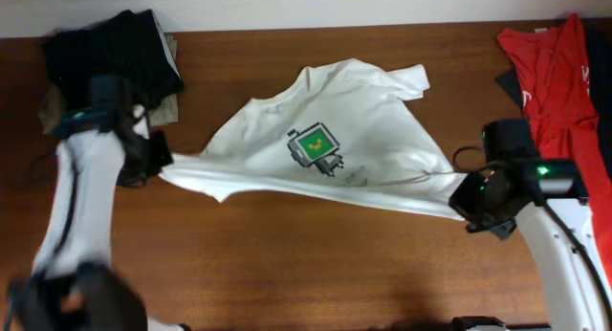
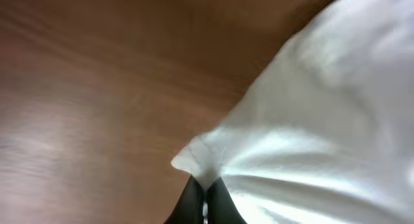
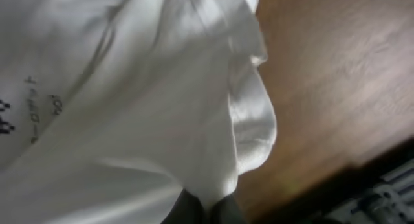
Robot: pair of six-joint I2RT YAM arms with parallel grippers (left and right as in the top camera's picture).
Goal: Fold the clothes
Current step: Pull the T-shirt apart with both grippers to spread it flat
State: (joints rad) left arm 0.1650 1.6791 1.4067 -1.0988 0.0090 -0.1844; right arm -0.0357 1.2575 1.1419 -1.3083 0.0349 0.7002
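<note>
The white T-shirt [image 1: 325,149] with a green-and-grey robot graphic lies stretched across the middle of the wooden table [image 1: 316,264]. My left gripper [image 1: 161,164] is shut on its left corner. In the left wrist view the black fingers [image 2: 206,191] pinch a white fold [image 2: 197,159] above bare wood. My right gripper [image 1: 466,202] is shut on the shirt's right corner. In the right wrist view the fingers [image 3: 206,208] clamp white cloth [image 3: 129,107] with dark text showing at the left. The front edge hangs taut between both grippers.
Black and beige folded garments [image 1: 115,54] sit at the back left, just behind my left arm. A red shirt [image 1: 559,73] lies at the back right, close to my right arm. Bare wood runs along the table's front.
</note>
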